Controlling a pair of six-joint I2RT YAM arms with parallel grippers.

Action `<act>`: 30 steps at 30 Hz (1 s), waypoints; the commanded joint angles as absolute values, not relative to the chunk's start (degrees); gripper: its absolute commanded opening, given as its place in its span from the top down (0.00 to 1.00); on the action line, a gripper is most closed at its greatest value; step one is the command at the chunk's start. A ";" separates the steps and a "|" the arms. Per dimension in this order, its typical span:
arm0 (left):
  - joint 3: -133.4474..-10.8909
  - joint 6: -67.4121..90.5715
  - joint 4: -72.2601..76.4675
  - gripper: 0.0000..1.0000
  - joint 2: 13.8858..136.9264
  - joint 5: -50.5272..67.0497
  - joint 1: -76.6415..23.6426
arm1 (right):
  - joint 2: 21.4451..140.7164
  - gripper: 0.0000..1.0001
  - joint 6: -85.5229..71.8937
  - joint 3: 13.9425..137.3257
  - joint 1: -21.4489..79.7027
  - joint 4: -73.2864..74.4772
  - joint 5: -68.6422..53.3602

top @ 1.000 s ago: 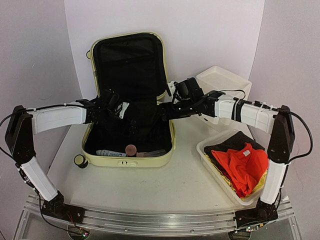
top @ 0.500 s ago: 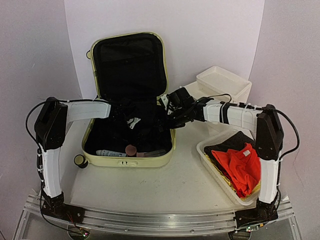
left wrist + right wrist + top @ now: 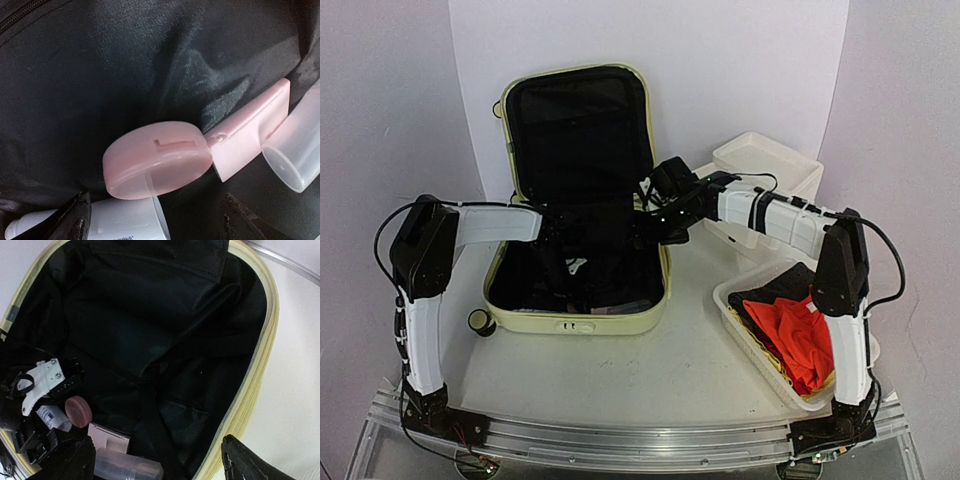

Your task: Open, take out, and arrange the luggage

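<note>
I am reaching into the luggage (image 3: 578,322).
My left gripper (image 3: 160,220) and right gripper (image 3: 160,460) are gaping empty; a skewed pinch could be squirting the pink cap (image 3: 157,160) deeper in.

white table (image 3: 650,375), luggage (image 3: 582,323), mesh basket (image 3: 754,354), drawer box (image 3: 766,160)

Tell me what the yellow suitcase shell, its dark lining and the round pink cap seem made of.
The luggage shell looks like hard, smooth plastic: its pale rim keeps a rigid shape. The lining looks like woven black fabric, showing weave and creases. The pink cap seems matte moulded plastic, with a crisp notch.
</note>
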State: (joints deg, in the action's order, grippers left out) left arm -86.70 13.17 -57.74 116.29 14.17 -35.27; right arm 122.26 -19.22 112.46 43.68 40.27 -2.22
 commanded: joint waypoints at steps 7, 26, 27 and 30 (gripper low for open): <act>-101.71 18.13 -58.73 0.16 124.05 6.84 -35.42 | 123.28 0.13 -18.03 118.66 43.42 44.37 -0.13; -98.27 33.48 -50.64 0.39 106.09 16.65 -35.79 | 117.67 0.13 -15.24 119.00 41.84 43.25 -19.37; -98.37 33.72 -50.77 0.40 105.60 17.18 -35.70 | 117.05 0.13 -15.77 118.06 41.84 43.32 -19.94; -96.84 34.08 -51.03 0.35 105.08 18.05 -35.34 | 113.85 0.13 -16.97 112.48 41.84 42.97 -19.61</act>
State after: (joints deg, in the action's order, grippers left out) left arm -96.42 32.05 -52.49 107.11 14.13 -35.70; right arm 121.47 -14.35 116.92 42.26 44.77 -15.77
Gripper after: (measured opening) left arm 0.606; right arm 0.868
